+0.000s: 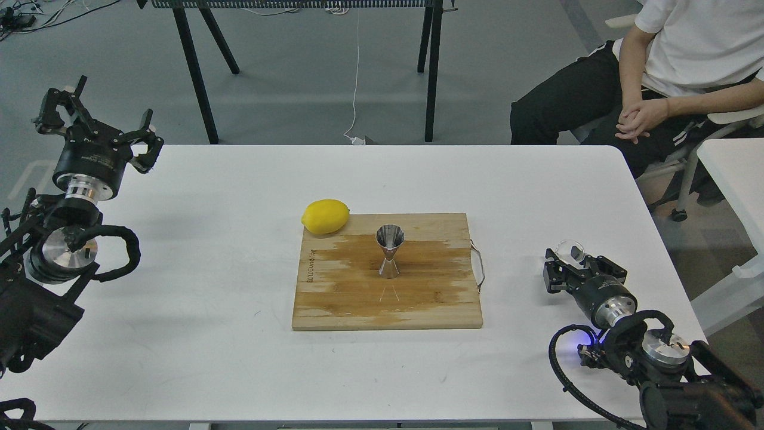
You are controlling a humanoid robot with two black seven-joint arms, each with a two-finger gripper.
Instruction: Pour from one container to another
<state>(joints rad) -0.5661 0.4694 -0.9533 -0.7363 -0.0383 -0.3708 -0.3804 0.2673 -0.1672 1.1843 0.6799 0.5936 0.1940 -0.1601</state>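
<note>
The clear glass cup [571, 251] stands on the white table at the right, well off the board. My right gripper [570, 261] lies low over the table with its fingers close on either side of the cup, and it looks shut on it. The steel jigger [389, 251] stands upright in the middle of the wooden cutting board [334, 298], about a board's width left of the cup. My left gripper [98, 122] is raised over the table's far left corner, open and empty, far from both.
A yellow lemon [325, 216] rests at the board's back left corner. The board has a metal handle [479, 266] on its right side. A seated person [656, 89] is behind the table's right corner, and a second table's edge [734, 179] is to the right.
</note>
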